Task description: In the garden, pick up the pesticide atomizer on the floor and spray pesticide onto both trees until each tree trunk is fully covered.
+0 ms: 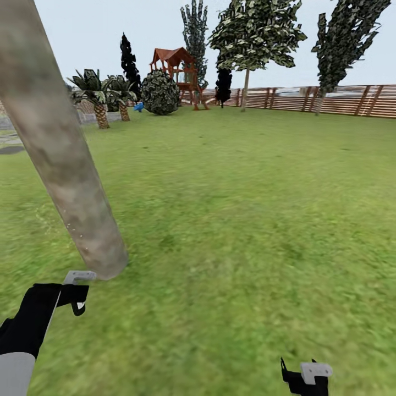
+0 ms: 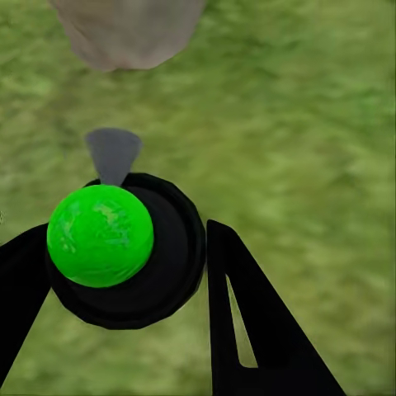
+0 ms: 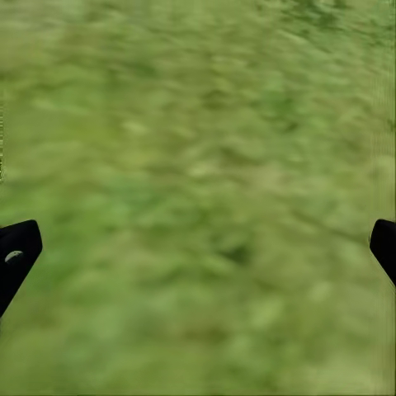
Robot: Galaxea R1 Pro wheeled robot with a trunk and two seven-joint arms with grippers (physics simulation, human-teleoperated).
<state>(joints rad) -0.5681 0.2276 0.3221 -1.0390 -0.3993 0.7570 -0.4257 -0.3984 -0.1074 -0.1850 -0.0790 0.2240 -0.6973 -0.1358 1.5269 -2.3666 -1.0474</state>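
A thick tree trunk [image 1: 60, 154] of blotchy grey-tan bark leans across the left of the head view and meets the lawn just ahead of my left gripper [image 1: 78, 301]. In the left wrist view, the left gripper [image 2: 124, 239] is shut on the pesticide atomizer [image 2: 157, 280], a dark round body with a bright green ball on top. Its grey cone nozzle [image 2: 112, 153] points at the trunk's base [image 2: 128, 33], a short way off. My right gripper [image 1: 301, 379] hangs low at the right over bare grass, and the right wrist view shows the right gripper [image 3: 198, 247] open with fingers wide apart.
Green lawn stretches ahead to a brown slatted fence [image 1: 341, 100]. Leafy trees [image 1: 256, 33] stand along the fence. A red-roofed play tower [image 1: 179, 71], a round shrub [image 1: 160, 92] and short palms [image 1: 99, 102] sit in the distance, left of centre.
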